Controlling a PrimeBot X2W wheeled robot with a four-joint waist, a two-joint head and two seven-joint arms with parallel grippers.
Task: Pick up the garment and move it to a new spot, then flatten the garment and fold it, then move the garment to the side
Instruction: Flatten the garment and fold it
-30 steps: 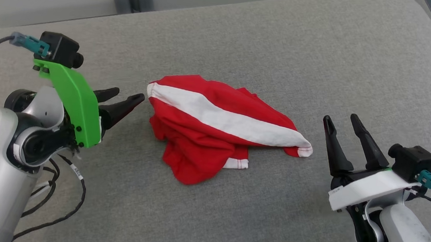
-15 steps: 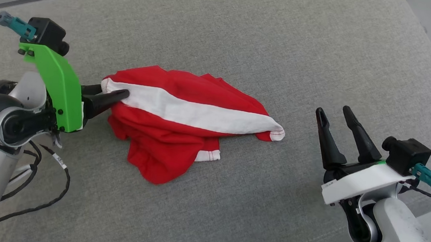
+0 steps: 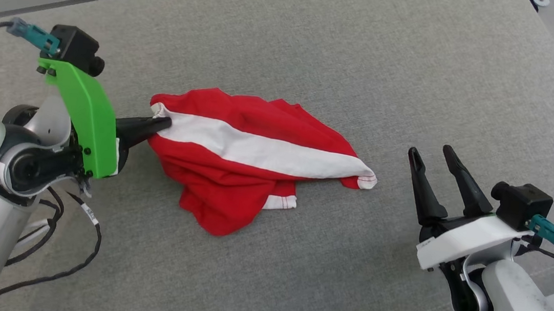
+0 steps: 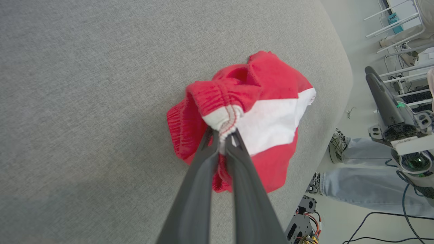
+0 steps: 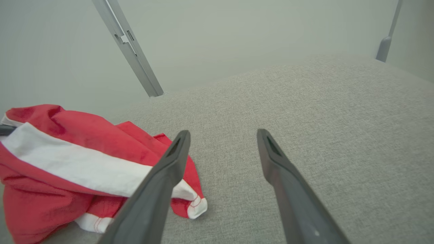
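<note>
Head view: a crumpled red garment (image 3: 234,171) with a broad white stripe lies near the middle of the grey cushion (image 3: 369,57), well in from its far and right edges. The left tool (image 3: 164,123) is clamped on the garment's left end, right at the white stripe. The right tool (image 3: 431,152) sits apart from the garment's right tip, toward the cushion's near right corner, with its two fingers spread and nothing between them.

Left wrist view: the left tool's fingers are pressed together on the gathered waistband (image 4: 222,115), where white cloth meets red. The rest of the cloth bunches on the cushion beyond. Past the cushion's edge stand a person's legs (image 4: 356,184) in pale jeans.

Right wrist view: the right tool's fingers stand wide over bare cushion. The garment lies at the lower left of this view, behind the left finger. A metal post (image 5: 132,51) rises beyond the cushion's far edge.
</note>
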